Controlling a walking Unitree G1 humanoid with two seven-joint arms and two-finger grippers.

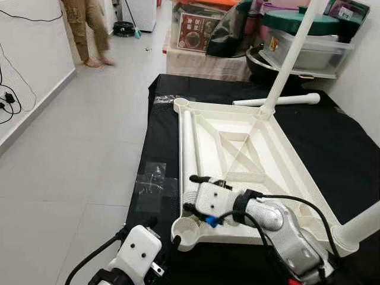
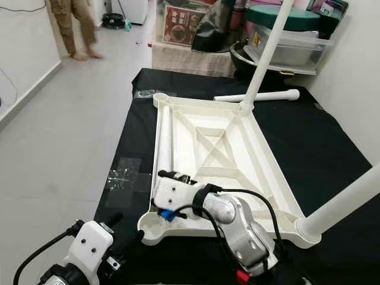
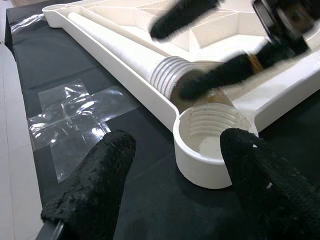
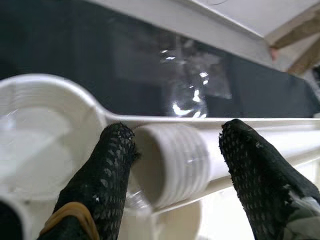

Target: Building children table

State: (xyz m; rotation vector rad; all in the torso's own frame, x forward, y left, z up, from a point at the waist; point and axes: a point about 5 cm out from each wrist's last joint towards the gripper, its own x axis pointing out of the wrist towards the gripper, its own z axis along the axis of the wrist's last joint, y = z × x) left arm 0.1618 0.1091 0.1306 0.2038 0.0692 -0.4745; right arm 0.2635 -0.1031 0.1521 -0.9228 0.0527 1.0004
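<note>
White table top (image 1: 237,178) lies upside down on black cloth (image 1: 332,148). Two legs stand screwed in its far and near right corners. Loose table leg (image 1: 190,148) lies inside top, along left edge. Right gripper (image 4: 172,165) wide open around leg's threaded end, fingers (image 4: 107,170) not squeezing. Left gripper (image 3: 175,175) wide open, empty, by near-left corner socket (image 3: 212,145). Another leg (image 1: 279,101) lies beyond top.
</note>
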